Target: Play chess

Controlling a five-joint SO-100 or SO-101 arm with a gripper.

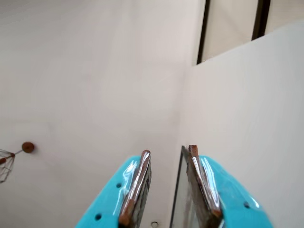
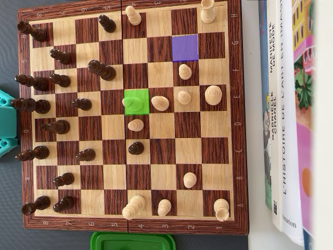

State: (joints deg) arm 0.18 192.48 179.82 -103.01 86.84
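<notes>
The overhead view shows a wooden chessboard (image 2: 237, 114) with dark pieces (image 2: 83, 103) mostly along its left side and light pieces (image 2: 184, 97) spread over the middle and right. One square is marked green (image 2: 144, 94) and holds a piece (image 2: 134, 103). Another square is marked purple (image 2: 184, 47) and is bare. In the wrist view my gripper (image 1: 169, 150) points up at a pale wall and ceiling, jaws apart with nothing between them. No part of the board shows in that view.
Teal arm parts (image 2: 5, 122) sit at the board's left edge in the overhead view. Books (image 2: 289, 120) lie along the right side and a green lid (image 2: 132, 241) lies below the board. A dark window frame (image 1: 204, 31) shows in the wrist view.
</notes>
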